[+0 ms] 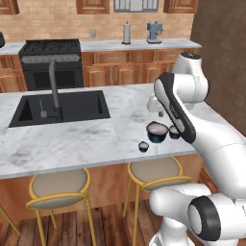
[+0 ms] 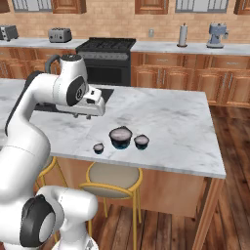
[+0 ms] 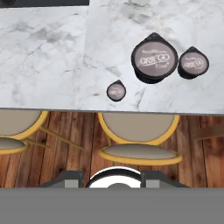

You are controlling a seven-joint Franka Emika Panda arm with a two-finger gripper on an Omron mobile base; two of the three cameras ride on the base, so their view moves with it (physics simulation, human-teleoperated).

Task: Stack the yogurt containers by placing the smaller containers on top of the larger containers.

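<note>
Nothing stacked yet: big yogurt tub (image 3: 154, 60) sits near the table (image 2: 166, 122) edge, one small cup (image 3: 193, 63) just beside it, the tiniest cup (image 3: 116, 91) a bit apart. Pincer (image 2: 95, 108) closed, empty, hovering above.

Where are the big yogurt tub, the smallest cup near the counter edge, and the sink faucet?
Big tub (image 3: 154, 59), hand view, middle of its pale lid.
Smallest cup (image 3: 116, 91), hand view, centre of its lid.
Faucet (image 1: 54, 86), left base view, on its upright dark neck.
</note>
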